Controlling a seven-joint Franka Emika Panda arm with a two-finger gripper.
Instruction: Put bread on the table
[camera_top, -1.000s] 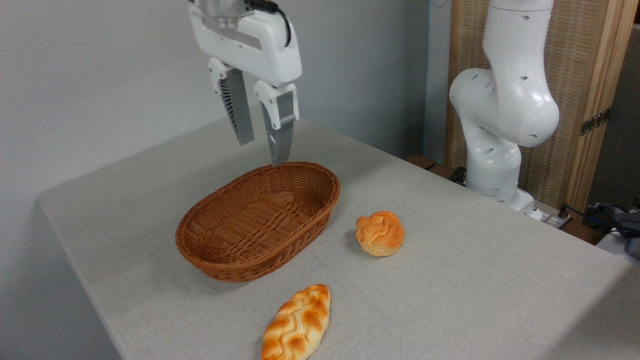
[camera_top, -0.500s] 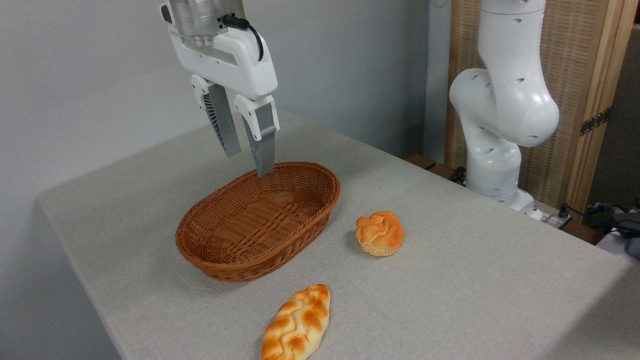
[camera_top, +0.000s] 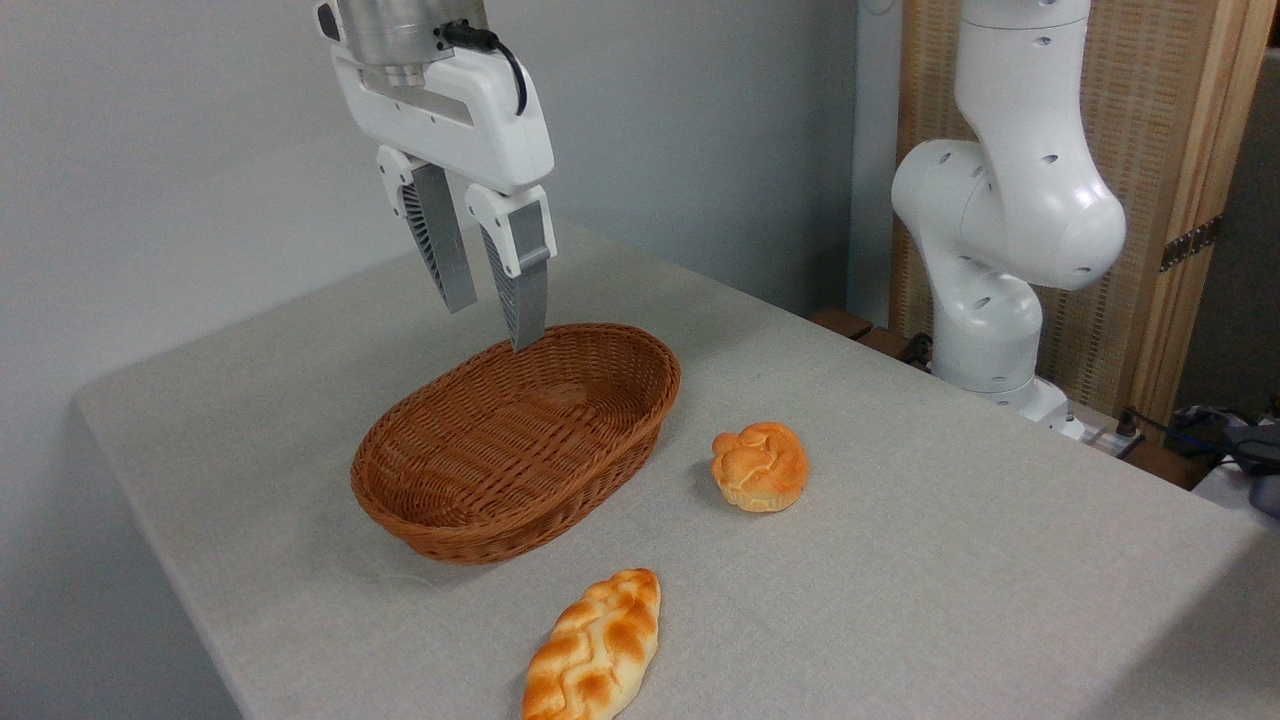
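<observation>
Already the bun (camera_top: 759, 466) sits on the desk (camera_top: 950, 560), below the gripper (camera_top: 492, 318) and well to its right, just beside the basket (camera_top: 515, 440). The gripper hangs above the far rim of the basket, fingers parted and holding nothing. To my judgement the task looks finished, so the danger is in any further move: a descent here can hit the rim and push the basket against the bun. A sweep toward the front can also knock the long loaf (camera_top: 595, 648), which lies well below the gripper near the desk's edge.
</observation>
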